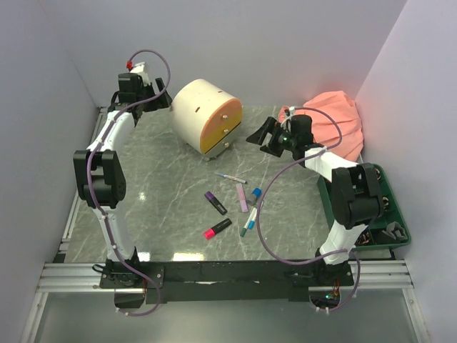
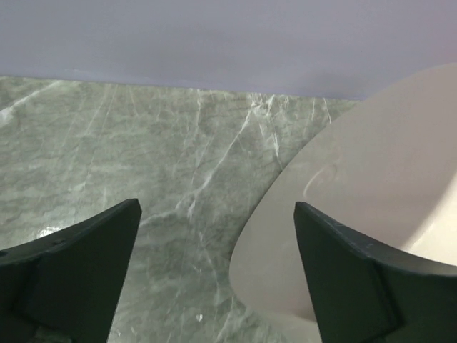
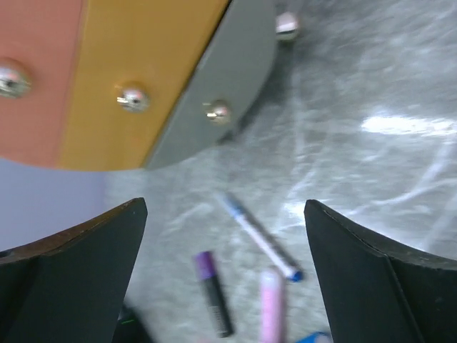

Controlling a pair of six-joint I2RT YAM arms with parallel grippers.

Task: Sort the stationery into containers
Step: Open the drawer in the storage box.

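- Top view: cream drum cabinet (image 1: 203, 107) sits at the back of the marble table (image 1: 157, 193), its peach-orange drawer (image 1: 226, 118) and yellow drawer (image 1: 213, 140) facing the R arm.
- Stationery lies loose at mid-table, well apart from the cabinet: thin white pen (image 1: 230, 176), purple highlighter (image 1: 216, 202), lilac marker (image 1: 242, 197), blue-capped highlighter (image 1: 255, 194), pink-black highlighter (image 1: 217, 229). Any print is too small to read.
- Left gripper (image 1: 158, 93) hovers by the cabinet's back; right gripper (image 1: 263, 139) is near its front. Peach cloth (image 1: 335, 125) and dark green tray (image 1: 394, 207) on the R side.
- L wrist: left gripper (image 2: 216, 214) spread wide, nothing between the fingers; cabinet's cream wall (image 2: 371, 214) just past the R finger.
- R wrist: right gripper (image 3: 225, 207) spread wide, empty. Both drawers look shut (small knobs showing), yellow drawer (image 3: 136, 64) beside the peach-orange drawer (image 3: 36, 71). White pen (image 3: 260, 239) and purple highlighter (image 3: 212, 293) lie beyond the fingers.
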